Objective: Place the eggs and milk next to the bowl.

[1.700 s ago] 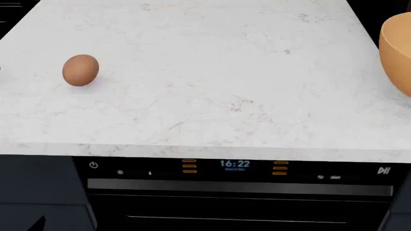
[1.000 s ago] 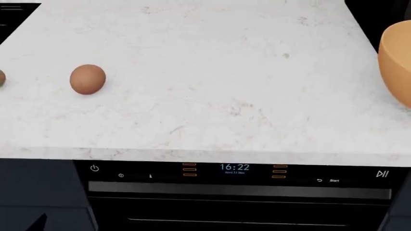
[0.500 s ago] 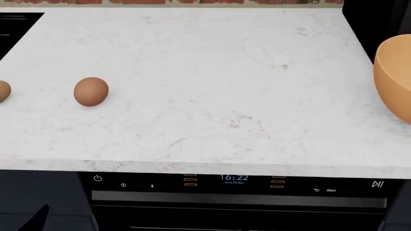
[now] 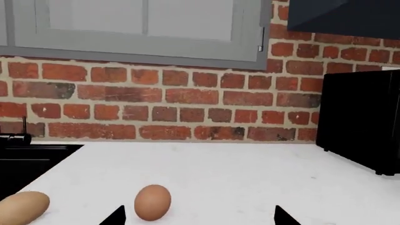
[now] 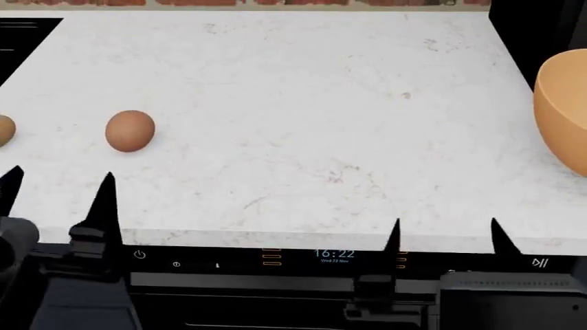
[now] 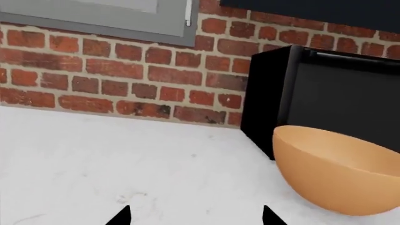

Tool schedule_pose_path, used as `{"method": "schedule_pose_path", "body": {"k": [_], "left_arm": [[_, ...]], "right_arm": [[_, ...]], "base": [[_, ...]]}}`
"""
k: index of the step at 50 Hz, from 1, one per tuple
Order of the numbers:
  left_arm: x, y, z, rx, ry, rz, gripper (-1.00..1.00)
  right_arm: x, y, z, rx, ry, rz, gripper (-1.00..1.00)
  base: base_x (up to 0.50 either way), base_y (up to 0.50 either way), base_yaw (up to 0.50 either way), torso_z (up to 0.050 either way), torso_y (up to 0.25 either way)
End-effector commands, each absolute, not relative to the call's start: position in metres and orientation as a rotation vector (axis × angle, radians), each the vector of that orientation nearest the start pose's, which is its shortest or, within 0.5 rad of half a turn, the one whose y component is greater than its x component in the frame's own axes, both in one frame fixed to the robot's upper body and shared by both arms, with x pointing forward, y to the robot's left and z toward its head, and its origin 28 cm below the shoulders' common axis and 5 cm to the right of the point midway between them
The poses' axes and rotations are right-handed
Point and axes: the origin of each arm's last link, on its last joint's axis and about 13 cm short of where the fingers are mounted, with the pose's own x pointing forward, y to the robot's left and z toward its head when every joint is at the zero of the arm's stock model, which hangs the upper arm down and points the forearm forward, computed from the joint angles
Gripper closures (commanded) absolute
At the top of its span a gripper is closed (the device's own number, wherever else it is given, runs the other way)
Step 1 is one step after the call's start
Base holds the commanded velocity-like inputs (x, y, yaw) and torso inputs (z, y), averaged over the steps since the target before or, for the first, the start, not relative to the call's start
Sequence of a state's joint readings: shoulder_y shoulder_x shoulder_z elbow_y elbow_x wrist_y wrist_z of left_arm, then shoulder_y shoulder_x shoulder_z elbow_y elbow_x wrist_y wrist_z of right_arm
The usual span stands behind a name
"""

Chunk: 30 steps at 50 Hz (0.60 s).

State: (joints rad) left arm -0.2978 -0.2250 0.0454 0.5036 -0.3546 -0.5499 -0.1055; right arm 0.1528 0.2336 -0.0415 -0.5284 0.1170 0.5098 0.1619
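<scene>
Both pincers, left (image 5: 57,184) and right (image 5: 444,237), sit spread apart at the tabletop (image 5: 303,103) edge, gripping nothing. Two eggs (image 5: 129,130) lie far left, bowl (image 5: 561,113) far right.

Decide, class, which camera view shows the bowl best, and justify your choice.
The right wrist view: the bowl shows its rim and most of its body beside a black appliance. The head view catches only an edge of it; the left wrist view shows none.
</scene>
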Motion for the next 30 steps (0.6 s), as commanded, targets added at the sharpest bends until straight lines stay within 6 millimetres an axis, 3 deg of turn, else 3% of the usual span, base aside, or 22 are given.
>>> {"method": "schedule_pose_path", "body": {"k": [1,10,20,30], "left_arm": [[0.256,0.237,0.221,-0.103,-0.291,-0.104,-1.00],[0.272,0.246,0.248,-0.058,-0.277,-0.094,-1.00],[0.267,0.245,0.237,0.033,-0.322,-0.141,-1.00],[0.264,0.248,0.229,0.025,-0.330,-0.153,-1.00]], "right_arm": [[0.231,-0.142,0.176,-0.160,-0.242,-0.080,-1.00],[0.241,-0.146,0.196,-0.185,-0.255,-0.072,-1.00],[0.239,-0.138,0.200,-0.202,-0.267,-0.031,-1.00],[0.242,-0.133,0.197,-0.221,-0.254,-0.009,-1.00]], "base": [[0.00,0.00,0.00,0.000,0.000],[0.00,0.00,0.00,0.000,0.000],[0.00,0.00,0.00,0.000,0.000],[0.00,0.50,0.00,0.000,0.000]]}}
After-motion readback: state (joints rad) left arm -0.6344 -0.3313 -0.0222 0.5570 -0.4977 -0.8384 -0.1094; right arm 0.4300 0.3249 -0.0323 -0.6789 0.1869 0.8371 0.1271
